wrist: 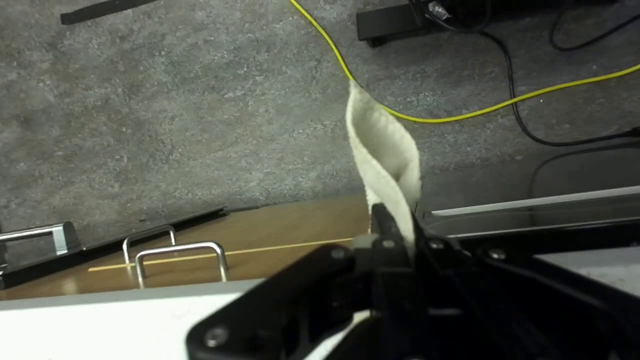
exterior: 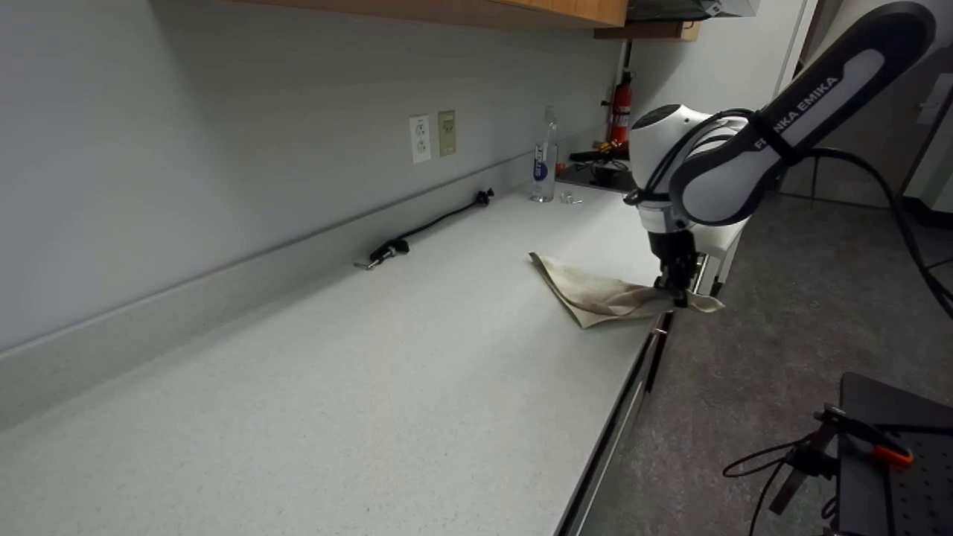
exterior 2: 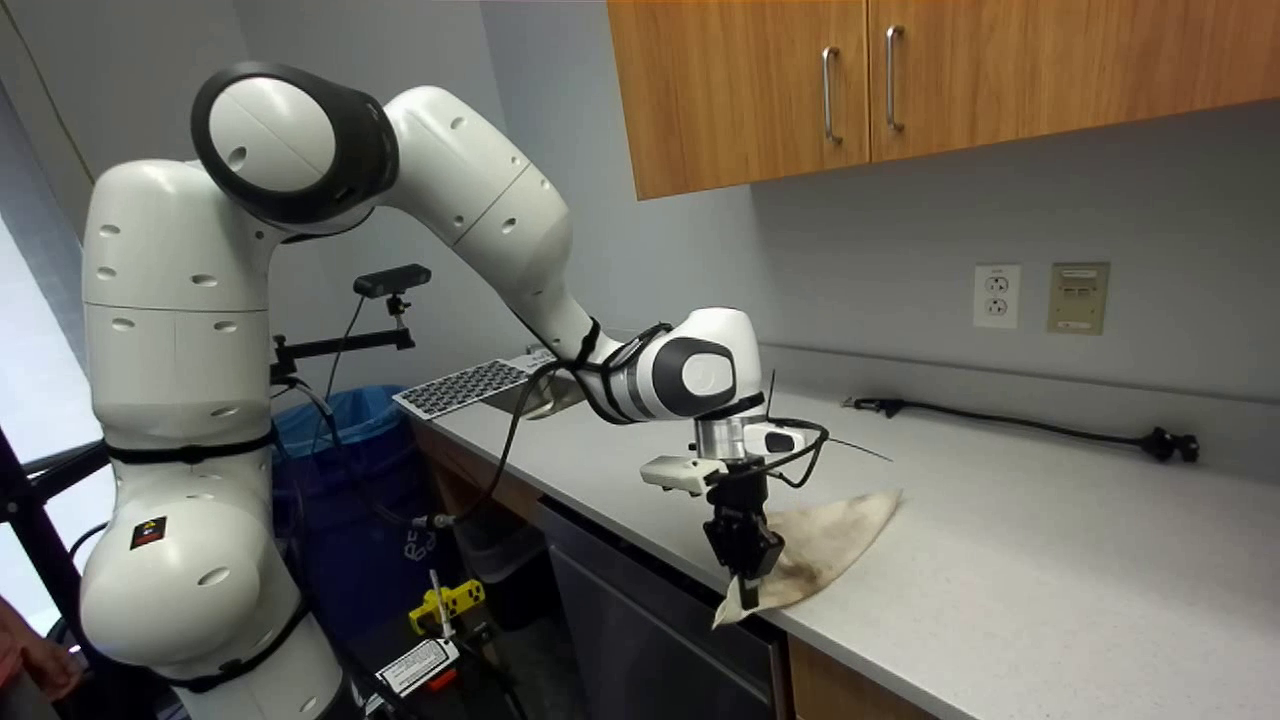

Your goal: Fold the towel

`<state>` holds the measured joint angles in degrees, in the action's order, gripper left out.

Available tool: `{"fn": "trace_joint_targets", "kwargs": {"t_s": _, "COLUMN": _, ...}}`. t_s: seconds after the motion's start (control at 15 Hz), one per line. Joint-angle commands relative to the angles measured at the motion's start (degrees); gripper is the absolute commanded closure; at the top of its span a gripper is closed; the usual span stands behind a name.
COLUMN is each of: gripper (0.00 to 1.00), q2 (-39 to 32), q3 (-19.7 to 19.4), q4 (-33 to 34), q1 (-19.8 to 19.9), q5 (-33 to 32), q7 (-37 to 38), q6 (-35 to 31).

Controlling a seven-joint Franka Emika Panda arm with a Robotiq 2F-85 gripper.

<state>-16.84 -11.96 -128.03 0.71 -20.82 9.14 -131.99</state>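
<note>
Wrist view shows the black two-fingered Robotiq gripper [wrist: 402, 227] at the bottom, a little right of centre, pinching one end of a cream cloth towel [wrist: 385, 142], whose free tip points up the frame against the mottled grey floor [wrist: 175, 130]. In an exterior view, the towel [exterior: 595, 298] lies right of centre: its broad part rests on the pale speckled countertop [exterior: 335, 417], while the narrow gripped end pokes past the front edge. I judge the step in hand to be the grasp for a fold, with the fold itself not yet laid over. Next, that end would need to be raised, carried toward the upper left of that frame across the broad part, lowered and let go, without dragging the whole cloth along. As for looks, the towel seems thin and limp, with soft creases gathering toward the gripper and one corner pointing toward the bottom of the frame. Its tip, seen from the wrist, curls into a small hollow between two pale edges. In an exterior view, brownish patches show on the towel [exterior 2: 825, 540], below and right of centre; whether stain or shadow, I cannot tell.
</note>
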Motion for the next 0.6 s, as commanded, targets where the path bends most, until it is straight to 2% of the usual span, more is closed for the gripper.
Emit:
{"fn": "trace_joint_targets", "kwargs": {"t_s": 0.0, "gripper": 0.99, "q2": 5.4, "q3": 0.7, "q4": -0.7, "q1": 0.1, "q5": -2.8, "q7": 0.8, "q6": 1.9}}
{"fn": "trace_joint_targets", "kwargs": {"t_s": 0.53, "gripper": 0.99, "q2": 6.6, "q3": 4.7, "q4": 5.8, "q1": 0.1, "q5": -1.8, "q7": 0.3, "q6": -1.6}}
